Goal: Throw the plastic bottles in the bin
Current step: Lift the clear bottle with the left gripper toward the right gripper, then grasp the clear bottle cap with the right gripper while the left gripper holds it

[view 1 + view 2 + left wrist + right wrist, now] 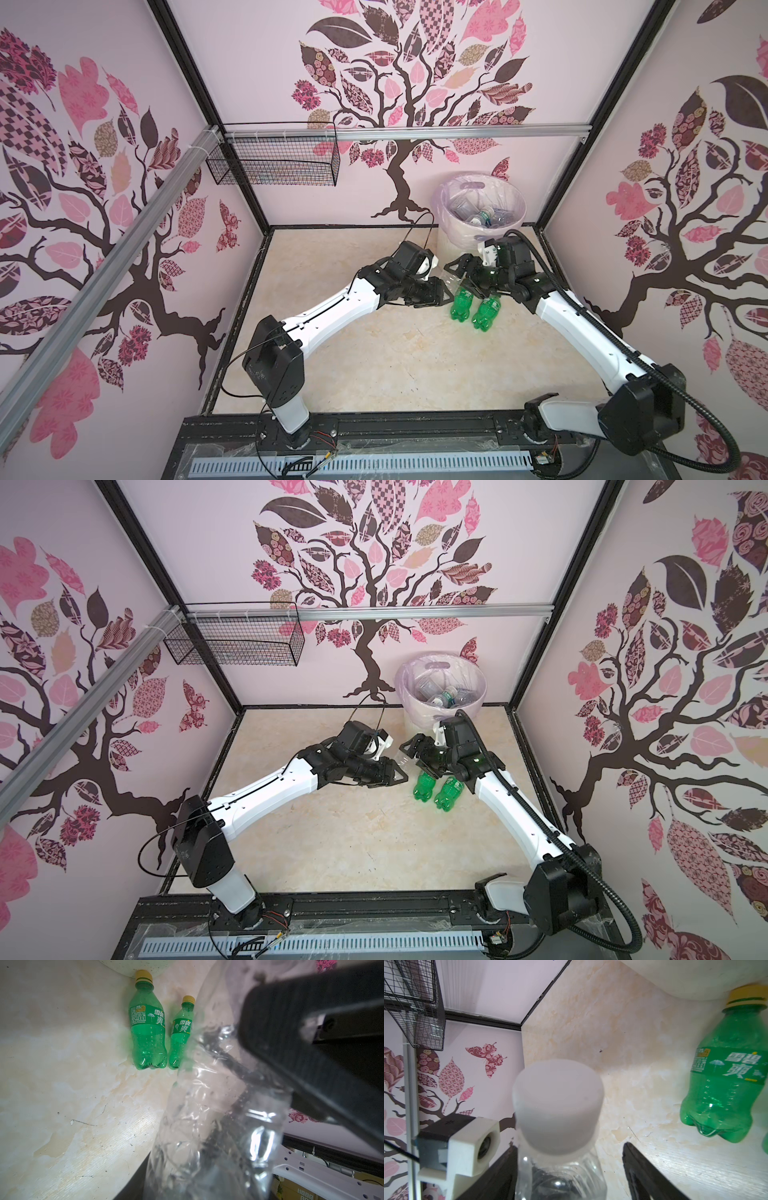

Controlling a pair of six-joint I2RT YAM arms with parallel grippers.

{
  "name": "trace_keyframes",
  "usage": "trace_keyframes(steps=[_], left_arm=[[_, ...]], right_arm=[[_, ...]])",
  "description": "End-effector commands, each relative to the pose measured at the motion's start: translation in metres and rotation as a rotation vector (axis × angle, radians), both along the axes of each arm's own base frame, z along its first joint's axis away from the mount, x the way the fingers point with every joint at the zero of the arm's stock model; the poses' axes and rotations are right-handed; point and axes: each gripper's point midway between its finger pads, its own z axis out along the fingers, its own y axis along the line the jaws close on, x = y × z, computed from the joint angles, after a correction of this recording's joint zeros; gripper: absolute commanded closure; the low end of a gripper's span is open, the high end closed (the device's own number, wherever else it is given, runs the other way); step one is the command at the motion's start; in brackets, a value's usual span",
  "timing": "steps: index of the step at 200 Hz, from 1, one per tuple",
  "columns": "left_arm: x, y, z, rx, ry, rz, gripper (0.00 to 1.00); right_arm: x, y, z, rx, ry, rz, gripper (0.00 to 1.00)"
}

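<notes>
A clear plastic bottle [451,279] with a white cap [558,1105] hangs above the floor between both grippers. My left gripper [446,296] is shut on its body [207,1126]. My right gripper [571,1178] is open around its neck end, one finger [643,1172] still apart from it. Two green bottles with yellow caps [461,305] [487,313] lie side by side on the floor just below the grippers, as the left wrist view also shows [148,1030] [180,1036]. The cream bin [453,243] with its pale bag stands behind them and holds several bottles [484,216].
A black wire basket [282,162] hangs on the back wall at the left, on an aluminium rail. Patterned walls close in the marble-look floor [374,353] on three sides. The arm bases stand on the black front rail [415,428].
</notes>
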Motion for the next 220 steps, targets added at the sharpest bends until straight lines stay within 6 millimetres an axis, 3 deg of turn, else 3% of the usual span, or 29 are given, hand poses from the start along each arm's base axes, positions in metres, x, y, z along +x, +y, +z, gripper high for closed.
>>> trace_keyframes(steps=[1, 72, 127, 179, 220], left_arm=[[0.003, -0.004, 0.042, -0.089, -0.069, -0.004, 0.51], [0.002, -0.005, 0.05, -0.111, -0.077, -0.005, 0.51], [0.002, -0.006, 0.049, -0.11, -0.076, -0.011, 0.49], [0.007, 0.0, 0.057, -0.08, -0.116, 0.009, 0.35], [0.011, 0.006, 0.066, -0.054, -0.144, 0.029, 0.27]], right_arm=[[0.008, 0.01, 0.002, 0.057, 0.016, 0.001, 0.23], [0.014, 0.014, 0.008, 0.093, 0.008, -0.005, 0.44], [0.015, 0.013, 0.008, 0.085, 0.001, -0.013, 0.51], [0.02, 0.009, 0.013, 0.033, -0.017, -0.01, 0.54], [0.03, 0.001, 0.029, -0.079, -0.069, -0.004, 0.54]])
